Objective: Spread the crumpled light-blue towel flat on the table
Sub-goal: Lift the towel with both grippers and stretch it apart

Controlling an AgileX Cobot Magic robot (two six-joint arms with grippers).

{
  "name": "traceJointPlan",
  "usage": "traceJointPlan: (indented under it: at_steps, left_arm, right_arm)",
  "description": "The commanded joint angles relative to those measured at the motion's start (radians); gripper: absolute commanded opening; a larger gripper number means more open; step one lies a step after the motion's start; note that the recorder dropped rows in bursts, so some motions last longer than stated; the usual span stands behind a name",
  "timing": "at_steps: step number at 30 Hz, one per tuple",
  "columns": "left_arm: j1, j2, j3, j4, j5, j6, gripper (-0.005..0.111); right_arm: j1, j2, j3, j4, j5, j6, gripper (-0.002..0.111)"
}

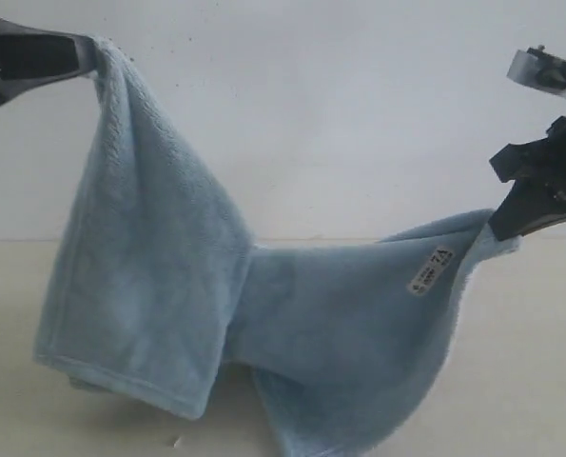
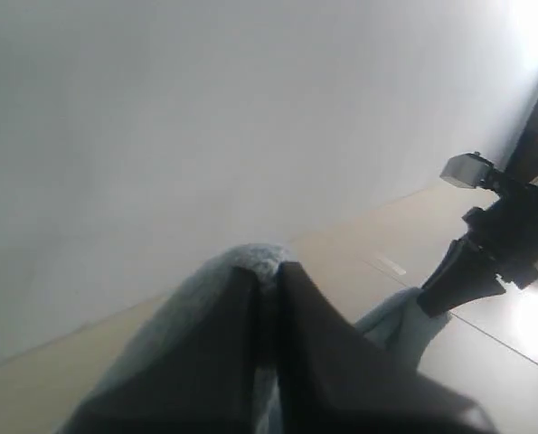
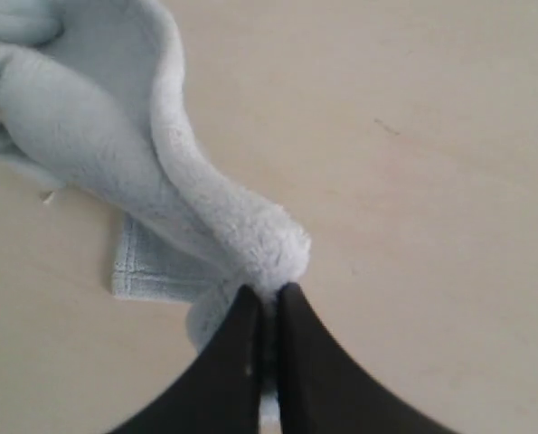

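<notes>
The light-blue towel (image 1: 263,305) hangs lifted between both arms above the beige table (image 1: 539,381), its lower folds sagging onto the surface. My left gripper (image 1: 90,52) holds one corner high at the upper left, shut on it; its dark fingers pinch the cloth (image 2: 255,258) in the left wrist view. Lower, at the right, my right gripper (image 1: 497,230) is shut on another corner (image 3: 273,253). A small white tag (image 1: 430,271) shows near that corner. A twist runs through the towel's middle.
A white wall (image 1: 340,114) rises behind the table. In the left wrist view the right arm (image 2: 499,244) shows across the table (image 2: 359,253). In the right wrist view a hemmed edge (image 3: 142,271) lies on bare table (image 3: 431,181).
</notes>
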Motion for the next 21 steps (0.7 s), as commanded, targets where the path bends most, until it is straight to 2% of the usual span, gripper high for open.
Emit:
traceJointPlan:
  at_steps: [1, 5, 11, 16, 21]
  left_arm:
    - [0.056, -0.087, -0.004, 0.062, 0.019, -0.023, 0.004]
    - [0.08, -0.133, -0.004, 0.15, 0.085, -0.082, 0.004]
    - [0.082, -0.173, -0.004, 0.28, 0.121, -0.117, 0.004]
    - [0.082, -0.213, 0.005, 0.28, 0.226, -0.181, 0.004]
    - [0.105, -0.242, 0.018, 0.28, 0.215, -0.231, 0.004]
  right_arm:
    - [0.0, -0.079, -0.007, -0.133, -0.044, 0.058, 0.0]
    - [0.0, -0.126, -0.007, -0.219, -0.067, 0.105, 0.0]
    - [0.0, -0.174, -0.007, -0.431, -0.064, 0.222, 0.0]
    - [0.0, -0.215, -0.007, -0.57, -0.048, 0.337, 0.0]
    - [0.0, -0.237, -0.007, -0.572, -0.036, 0.337, 0.0]
